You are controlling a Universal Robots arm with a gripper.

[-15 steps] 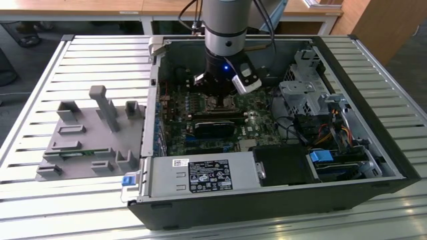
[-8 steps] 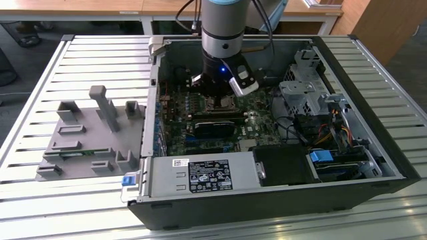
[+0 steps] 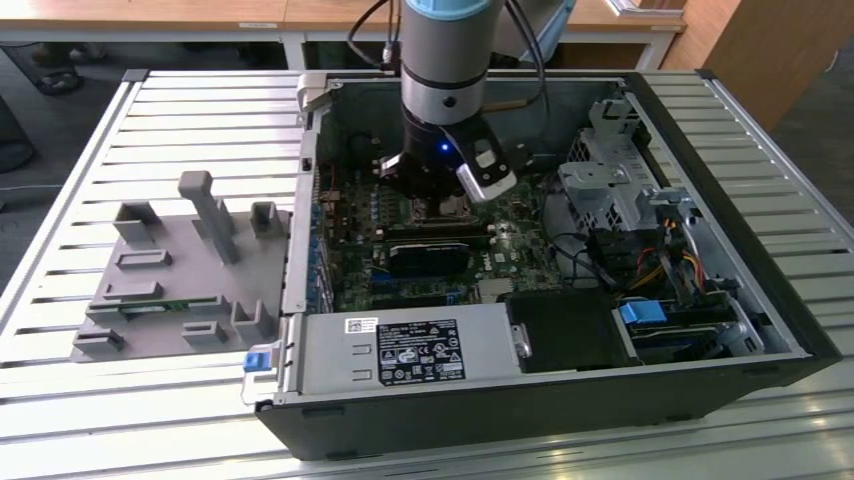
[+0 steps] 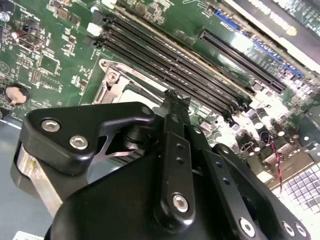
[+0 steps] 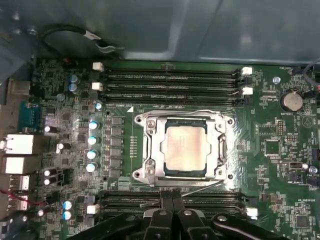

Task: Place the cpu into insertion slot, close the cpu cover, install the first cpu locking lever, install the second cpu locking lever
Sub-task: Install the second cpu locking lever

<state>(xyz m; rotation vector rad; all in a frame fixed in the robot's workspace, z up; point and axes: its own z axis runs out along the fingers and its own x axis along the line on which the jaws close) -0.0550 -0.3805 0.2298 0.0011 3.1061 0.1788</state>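
Already seated: the cpu lay in its socket, cover down.
Clenched, empty, the claw hovered beside a lever.

Little writing can be made out. The white and black labels on the metal box at the computer case's front edge carry print and round marks too small to tell. The fine white lettering on the green circuit board in both wrist views is likewise mostly too small.
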